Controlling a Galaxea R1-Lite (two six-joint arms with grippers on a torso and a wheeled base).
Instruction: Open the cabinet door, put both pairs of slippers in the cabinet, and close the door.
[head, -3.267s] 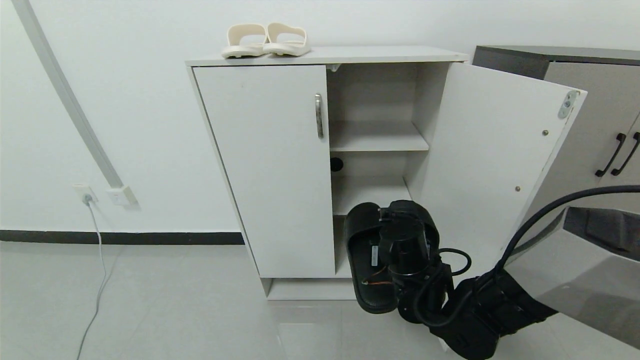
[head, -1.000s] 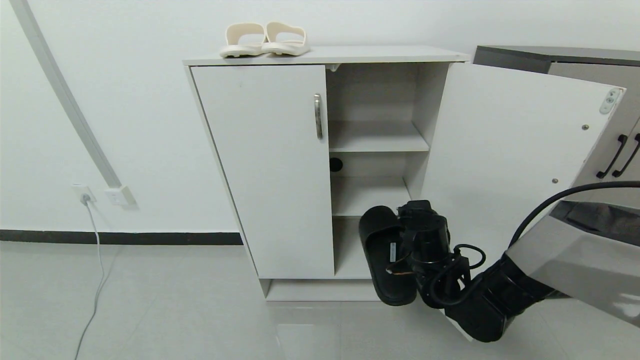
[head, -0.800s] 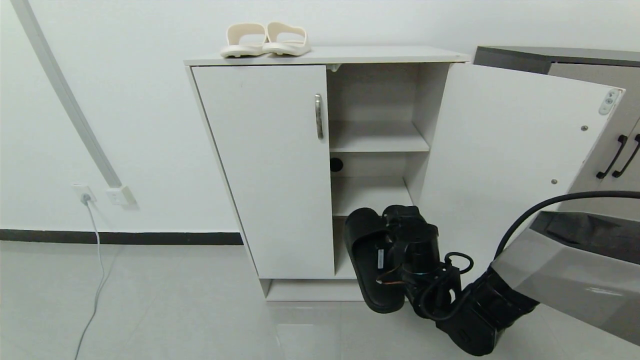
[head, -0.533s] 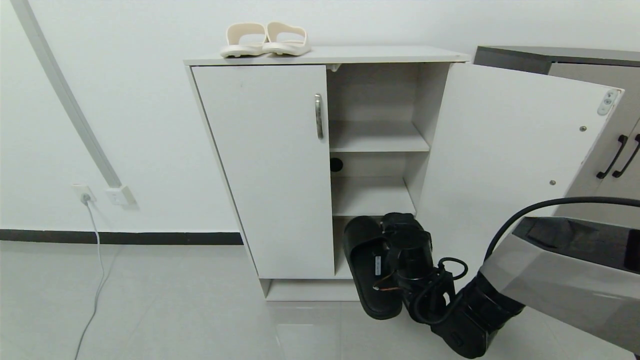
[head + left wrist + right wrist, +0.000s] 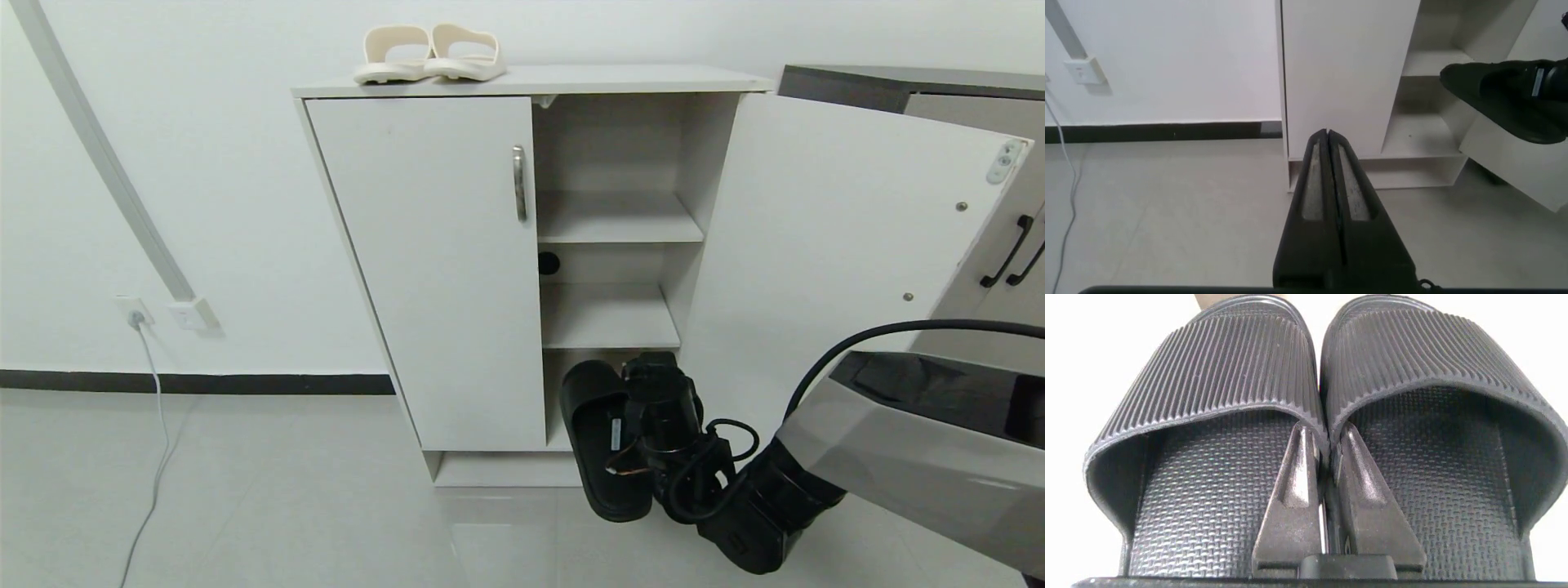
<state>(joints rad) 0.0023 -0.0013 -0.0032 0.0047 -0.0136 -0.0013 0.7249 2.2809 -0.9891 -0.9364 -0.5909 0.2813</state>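
Now: right gripper (image 5: 1327, 441) fingers (image 5: 1290, 510) clench the touching inner edges of the pair of black ribbed rubber slippers (image 5: 602, 441). The pair hangs at lower centre of the head view, before the open white wooden cabinet (image 5: 424, 269). Left gripper (image 5: 1327, 139) fingers pressed together, empty. Cream foam slippers (image 5: 429, 53) lie on the cabinet top, upper centre.

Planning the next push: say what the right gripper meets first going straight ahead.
The right gripper, shut on the black slippers, points at the cabinet's open bottom compartment. The slipper toes lead and would likely pass under the lower shelf, though they might clip its front edge; depth is unclear.
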